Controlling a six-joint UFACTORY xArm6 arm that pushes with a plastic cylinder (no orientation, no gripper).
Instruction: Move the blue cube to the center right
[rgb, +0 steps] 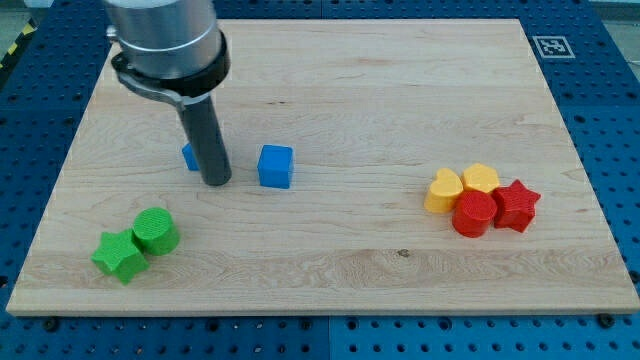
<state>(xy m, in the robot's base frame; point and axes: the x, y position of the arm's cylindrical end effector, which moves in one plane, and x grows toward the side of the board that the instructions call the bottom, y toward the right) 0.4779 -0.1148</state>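
The blue cube (276, 166) sits on the wooden board (330, 70), left of the middle. My tip (216, 183) rests on the board just to the cube's left, with a small gap between them. A second blue block (189, 156) lies right behind the rod on its left, mostly hidden, so its shape cannot be made out.
At the view's right a tight cluster holds a yellow heart (443, 190), a yellow block (481, 179), a red cylinder (473, 213) and a red star (516, 205). At the lower left sit a green cylinder (155, 230) and a green star (120, 255).
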